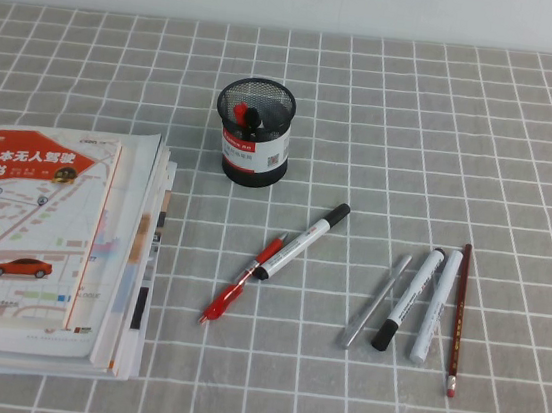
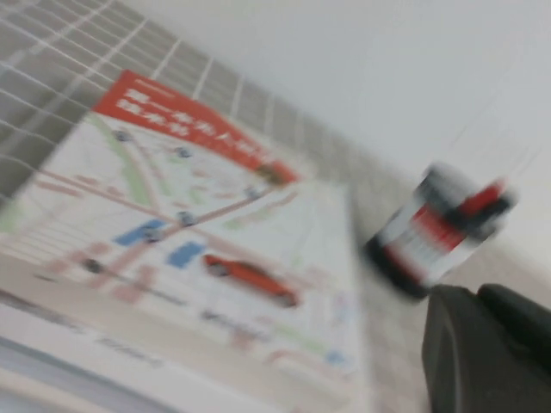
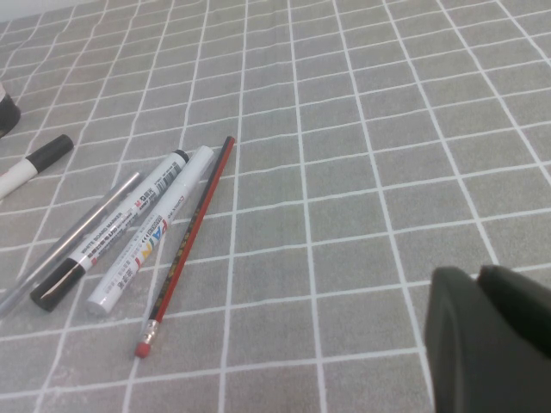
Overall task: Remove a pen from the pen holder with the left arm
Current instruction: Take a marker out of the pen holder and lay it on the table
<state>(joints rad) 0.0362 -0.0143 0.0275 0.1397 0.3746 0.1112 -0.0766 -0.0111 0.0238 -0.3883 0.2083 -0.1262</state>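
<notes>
Left tool (image 2: 484, 344) closed on nothing, short of the books (image 1: 42, 228); pen holder (image 1: 253, 130) just beyond.

The high view gives me the black mesh pen holder upright on the table (image 1: 528, 127), pens (image 1: 248, 114) standing inside it; a red pen (image 1: 243, 278) and a marker (image 1: 302, 241) lie loose in front; only the left wrist view shows the left tool, jaws together, in front of the books; only the right wrist view shows the right tool (image 3: 486, 335), near the red pencil (image 3: 185, 245); I cannot tell its state.
</notes>
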